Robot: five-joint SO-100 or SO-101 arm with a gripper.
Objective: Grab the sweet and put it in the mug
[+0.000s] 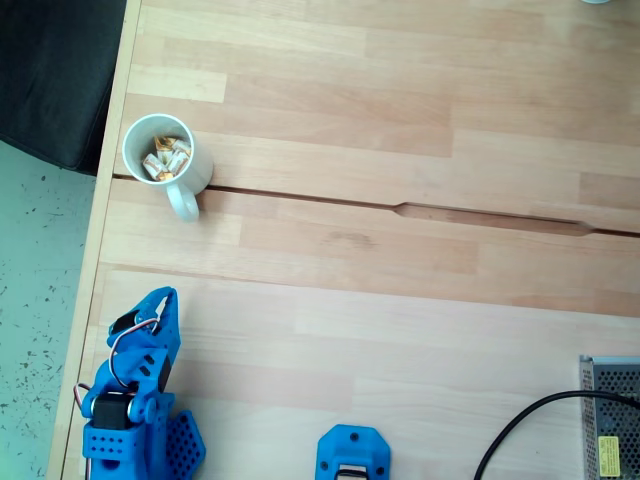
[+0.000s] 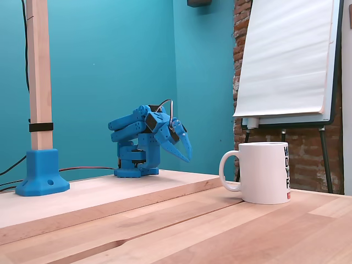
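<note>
In the fixed view from above, the white mug [image 1: 140, 135] stands near the table's left edge with its loop handle [image 1: 183, 205] pointing toward the arm. Small sweets [image 1: 166, 158] in white wrappers with orange ends lie inside it. My blue gripper [image 1: 161, 299] rests folded at the lower left, its tip well short of the mug, fingers together and nothing held. In the side fixed view, the gripper [image 2: 187, 155] points down above the table, left of and behind the mug [image 2: 267, 173]. The mug's wall hides its contents there.
A blue mount [image 1: 352, 452], a black cable [image 1: 520, 430] and a metal box [image 1: 610, 415] sit at the bottom right. A dark object [image 1: 50, 70] lies beyond the table's left edge. A wooden post in a blue base [image 2: 41, 170] and a flipchart [image 2: 289, 60] appear in the side view.
</note>
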